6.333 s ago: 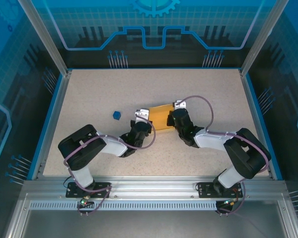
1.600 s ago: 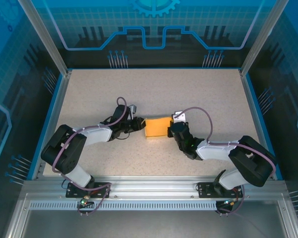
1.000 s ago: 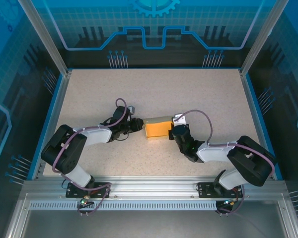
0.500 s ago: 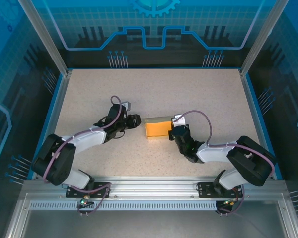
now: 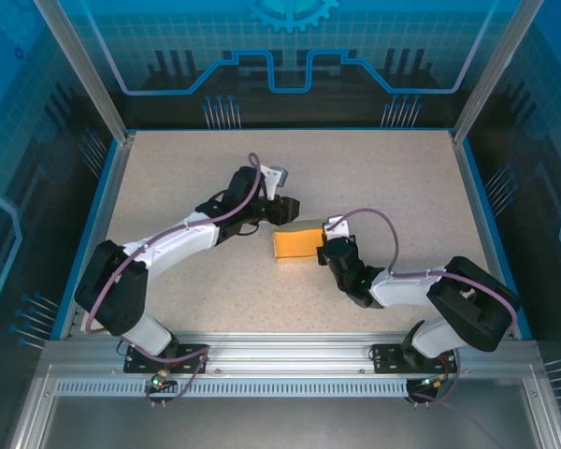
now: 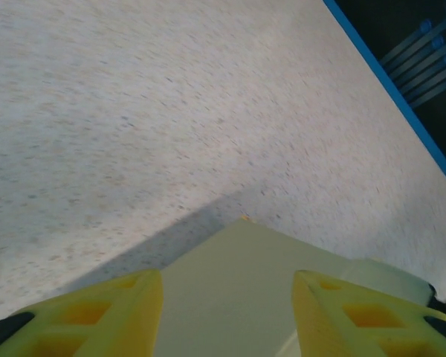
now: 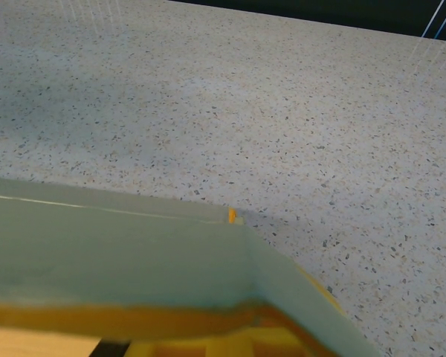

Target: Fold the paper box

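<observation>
The left pincer (image 5: pixel 280 210) hangs partly open over the far left corner of the paper box (image 5: pixel 297 243), gripping nothing. The right pincer (image 5: pixel 325 245) is closed at the box's right end, with its fingertips hidden behind card. The box is yellow, flat and rectangular, and lies mid-counter (image 5: pixel 383 168).

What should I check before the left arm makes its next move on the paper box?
1. The right pincer is shut on the right end of the paper box: ok.
2. The left pincer is open: ok.
3. The left pincer sits by the box's far left corner: ok.
4. Its fingers are touching the box: cannot tell.
5. The box is fully folded: cannot tell.
</observation>
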Robot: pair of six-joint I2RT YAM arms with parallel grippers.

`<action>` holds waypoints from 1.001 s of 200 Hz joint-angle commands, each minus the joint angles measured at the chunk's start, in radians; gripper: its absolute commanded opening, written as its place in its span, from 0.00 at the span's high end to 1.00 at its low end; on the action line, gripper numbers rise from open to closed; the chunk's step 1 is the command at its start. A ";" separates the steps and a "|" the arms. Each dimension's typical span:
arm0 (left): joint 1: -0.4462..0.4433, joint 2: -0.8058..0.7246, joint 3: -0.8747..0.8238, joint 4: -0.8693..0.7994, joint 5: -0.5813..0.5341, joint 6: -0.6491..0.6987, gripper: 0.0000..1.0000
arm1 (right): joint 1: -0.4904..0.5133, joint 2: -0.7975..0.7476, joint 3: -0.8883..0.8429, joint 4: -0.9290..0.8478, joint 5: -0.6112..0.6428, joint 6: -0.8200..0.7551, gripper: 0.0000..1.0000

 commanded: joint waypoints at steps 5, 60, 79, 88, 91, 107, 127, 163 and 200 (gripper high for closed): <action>-0.027 0.052 0.081 -0.139 0.076 0.113 0.49 | 0.014 0.016 0.001 -0.024 0.027 -0.006 1.00; -0.038 0.106 0.108 -0.178 0.154 0.116 0.46 | 0.014 0.015 0.006 -0.040 0.033 -0.005 1.00; -0.042 0.112 0.106 -0.185 0.158 0.120 0.46 | 0.015 0.013 0.007 -0.043 0.035 -0.002 1.00; -0.044 0.114 0.104 -0.186 0.157 0.120 0.46 | 0.014 0.011 0.009 -0.045 0.033 0.000 0.99; -0.044 0.115 0.103 -0.186 0.157 0.121 0.46 | 0.014 0.010 0.009 -0.046 0.034 0.000 0.99; -0.047 0.118 0.097 -0.183 0.153 0.122 0.46 | 0.015 0.003 0.007 -0.053 0.035 0.001 0.97; -0.050 0.123 0.089 -0.179 0.141 0.128 0.46 | 0.017 -0.010 0.002 -0.060 0.039 0.006 0.93; -0.053 0.129 0.072 -0.163 0.130 0.128 0.46 | 0.022 -0.046 -0.018 -0.091 0.047 0.026 0.83; -0.060 0.128 0.058 -0.155 0.122 0.128 0.46 | 0.051 -0.107 -0.036 -0.160 0.068 0.044 0.73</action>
